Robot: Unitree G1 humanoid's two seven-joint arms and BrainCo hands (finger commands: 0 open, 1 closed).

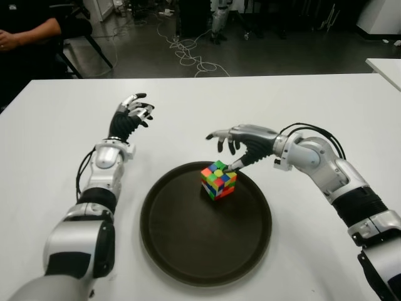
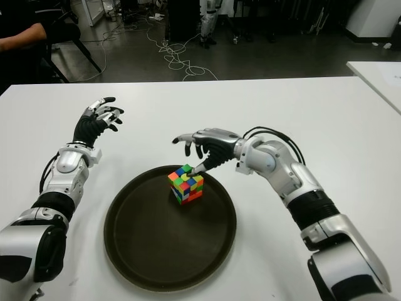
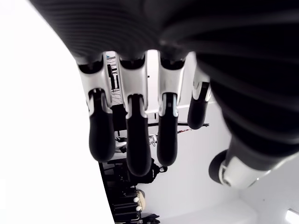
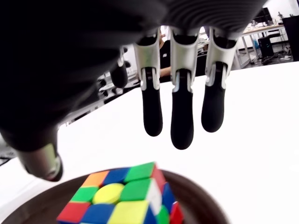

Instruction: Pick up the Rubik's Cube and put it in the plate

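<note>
A multicoloured Rubik's Cube [image 1: 218,179] [image 4: 124,198] sits inside the dark round plate [image 1: 188,244], toward its far rim. My right hand [image 1: 235,145] hovers just above and behind the cube with fingers [image 4: 181,122] spread; it holds nothing, and its thumb tip is close to the cube's top corner. Beyond the plate's far-left side, my left hand [image 1: 130,117] is raised over the white table [image 1: 56,144], fingers [image 3: 132,140] loosely extended and empty.
The plate lies in the table's near middle. A second white table's corner [image 1: 385,66] shows at the far right. A seated person's arm [image 1: 28,34] is beyond the far left edge. Cables [image 1: 188,53] trail on the dark floor behind.
</note>
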